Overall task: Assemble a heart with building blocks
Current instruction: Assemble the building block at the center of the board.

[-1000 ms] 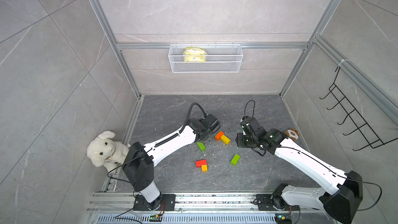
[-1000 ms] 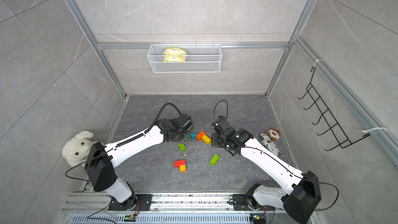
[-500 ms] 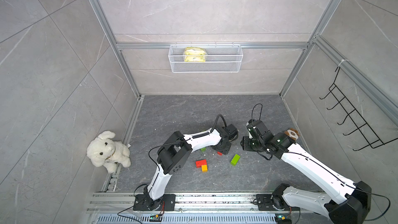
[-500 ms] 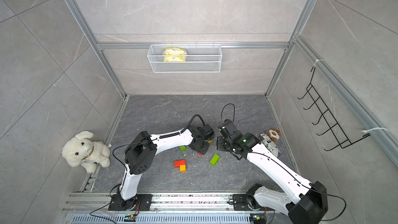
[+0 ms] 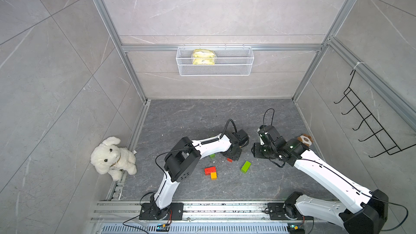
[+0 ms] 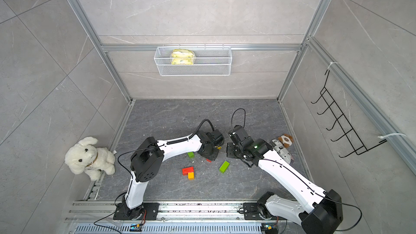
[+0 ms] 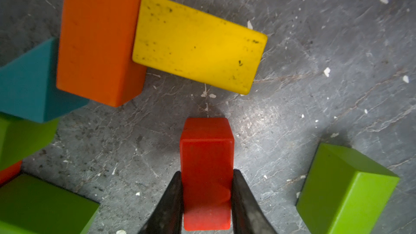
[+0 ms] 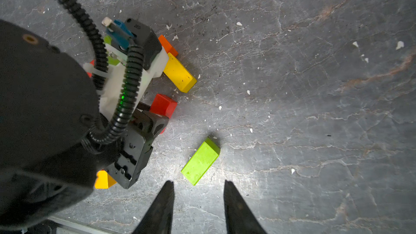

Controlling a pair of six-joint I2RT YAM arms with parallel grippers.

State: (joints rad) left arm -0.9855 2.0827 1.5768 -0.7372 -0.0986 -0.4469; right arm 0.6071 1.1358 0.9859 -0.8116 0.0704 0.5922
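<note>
The heart [image 7: 126, 48] is half laid: orange block [image 7: 99, 39] touching yellow block [image 7: 198, 43], teal triangle [image 7: 27, 82] against the orange. My left gripper [image 7: 206, 172] is clenched on a red block [image 7: 206, 149], near the yellow one but apart. My judgement: square it, seat it flat, then release. My right gripper [image 8: 198, 182] gapes empty near a green block [image 8: 200, 160]. The wall basket [image 5: 236, 69] holds one yellow packet [image 5: 202, 56].
</note>
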